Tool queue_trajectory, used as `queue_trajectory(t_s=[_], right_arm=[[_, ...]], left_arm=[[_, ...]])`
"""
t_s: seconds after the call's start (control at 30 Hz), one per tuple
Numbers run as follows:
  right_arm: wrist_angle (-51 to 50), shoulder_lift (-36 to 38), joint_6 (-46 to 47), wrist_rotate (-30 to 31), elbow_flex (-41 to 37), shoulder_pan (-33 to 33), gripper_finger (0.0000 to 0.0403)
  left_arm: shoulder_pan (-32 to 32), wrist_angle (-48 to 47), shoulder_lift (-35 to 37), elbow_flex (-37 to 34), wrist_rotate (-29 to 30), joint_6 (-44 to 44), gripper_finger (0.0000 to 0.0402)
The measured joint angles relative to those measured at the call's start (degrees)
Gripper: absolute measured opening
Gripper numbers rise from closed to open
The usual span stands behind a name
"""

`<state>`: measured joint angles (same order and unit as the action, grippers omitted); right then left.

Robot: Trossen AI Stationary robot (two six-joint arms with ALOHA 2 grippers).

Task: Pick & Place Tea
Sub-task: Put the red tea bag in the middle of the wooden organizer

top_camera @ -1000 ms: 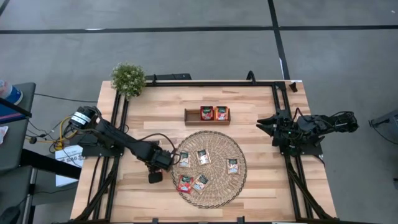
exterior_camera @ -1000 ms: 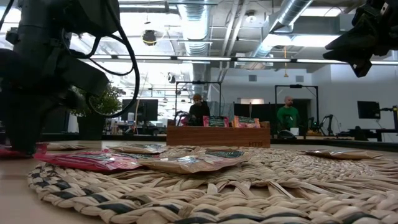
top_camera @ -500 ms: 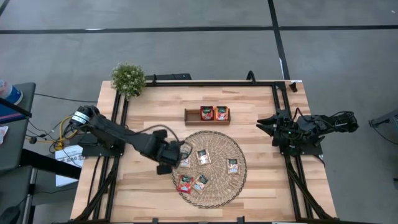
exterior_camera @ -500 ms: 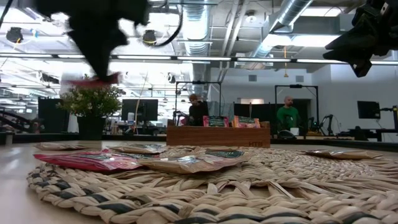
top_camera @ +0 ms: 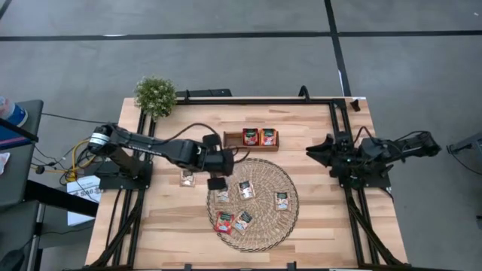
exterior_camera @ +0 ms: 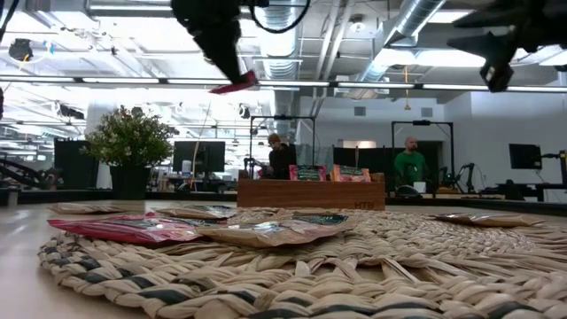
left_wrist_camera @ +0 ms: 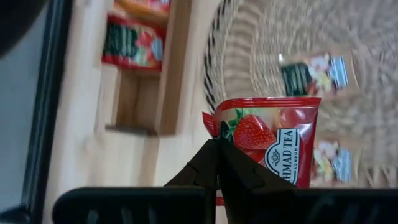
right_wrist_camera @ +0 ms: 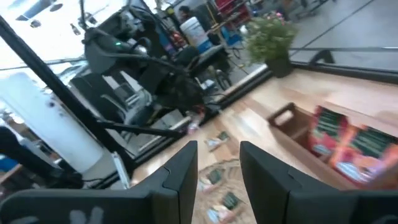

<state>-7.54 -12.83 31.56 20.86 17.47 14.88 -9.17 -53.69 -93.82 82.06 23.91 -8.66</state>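
Note:
My left gripper [top_camera: 218, 181] hangs above the left rim of the round wicker mat [top_camera: 265, 239], shut on a red tea sachet [left_wrist_camera: 273, 146] that also shows high in the low view [exterior_camera: 236, 85]. Several more sachets lie flat on the mat, among them a red one [top_camera: 224, 222]. A pale sachet [top_camera: 187, 178] lies on the bare wood left of the mat. The wooden tray [top_camera: 230, 141] beyond the mat holds two red-orange sachets [top_camera: 258, 136]. My right gripper [right_wrist_camera: 217, 177] is open with nothing between its fingers, raised at the table's right side [top_camera: 312, 153]. My left gripper pinches the red sachet by a corner at one edge [left_wrist_camera: 225, 138] between its two shut fingers. The fingers slant downward. The sachet sticks out beyond the fingertips [exterior_camera: 229, 78], nearly level, lifted clear of mat and table.
A potted plant [top_camera: 155, 95] stands at the far left corner. Black frame rails [top_camera: 343, 132] run along the table's left, right and far sides. Bare wood lies between tray and mat. People [exterior_camera: 408, 164] stand in the room behind the table.
My left gripper has risen from the table at the mat's near left, carrying the red sachet up clear. It has moved toward the far edge and somewhat right, toward the tray, turning its wrist. My right gripper has tipped a little in place.

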Motion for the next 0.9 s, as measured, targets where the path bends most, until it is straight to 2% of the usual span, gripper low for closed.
queue_trajectory(t_s=[0.23, 0.43, 0.67, 0.9], right_arm=[[17.38, -18.36, -0.04, -1.19, 0.00, -1.41, 0.0113], [33.80, -35.58, -0.03, -8.36, 0.71, -7.02, 0.0113], [37.43, -53.27, -3.27, -21.59, 10.51, -13.76, 0.0117], [37.15, -66.03, -5.06, -33.21, 20.51, -18.35, 0.0151]], left_arm=[[1.92, 7.29, -1.50, 0.16, 0.19, 3.18, 0.0000], [2.45, 10.45, -1.90, 0.13, 0.19, 3.51, 0.0000], [2.82, 11.69, -1.90, 0.13, 0.57, 4.16, 0.0000], [2.84, 11.68, -1.90, 0.13, 2.18, 4.19, 0.0000]])
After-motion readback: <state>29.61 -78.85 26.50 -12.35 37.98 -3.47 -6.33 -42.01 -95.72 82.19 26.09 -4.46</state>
